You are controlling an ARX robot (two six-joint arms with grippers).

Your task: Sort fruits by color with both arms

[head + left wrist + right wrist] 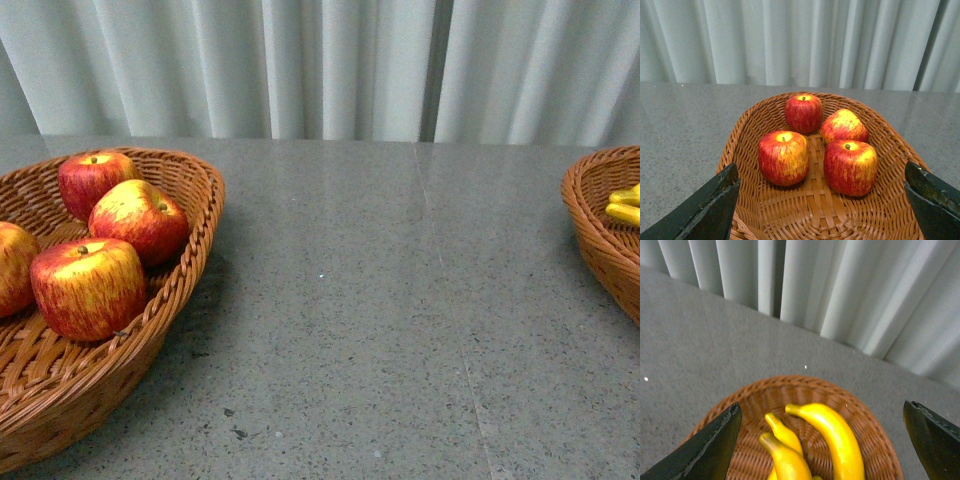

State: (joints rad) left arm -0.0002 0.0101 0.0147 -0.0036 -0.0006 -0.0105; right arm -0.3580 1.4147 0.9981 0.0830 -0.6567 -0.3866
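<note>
- Left basket (190,260): brown woven wicker, oval, at the left edge of the table; holds four glossy red apples streaked with yellow (138,220), stems up, clustered and some touching.
- Left gripper (822,210): black, seen only in the left wrist view, above the near end of the apple basket; fingers (710,207) spread wide, holding nothing.
- Table surface (380,300): grey speckled stone, faintly glossy, with a thin seam running front to back; bare between the baskets.
- Backdrop: pale grey-white curtain (330,65) in vertical folds behind the table's far edge.
- Right basket (595,235): matching wicker, partly out of the front view at the right edge; holds three long yellow bananas (832,437) lying side by side.
- Right gripper (822,445): black, above the banana basket; fingers (715,445) wide apart, empty.
</note>
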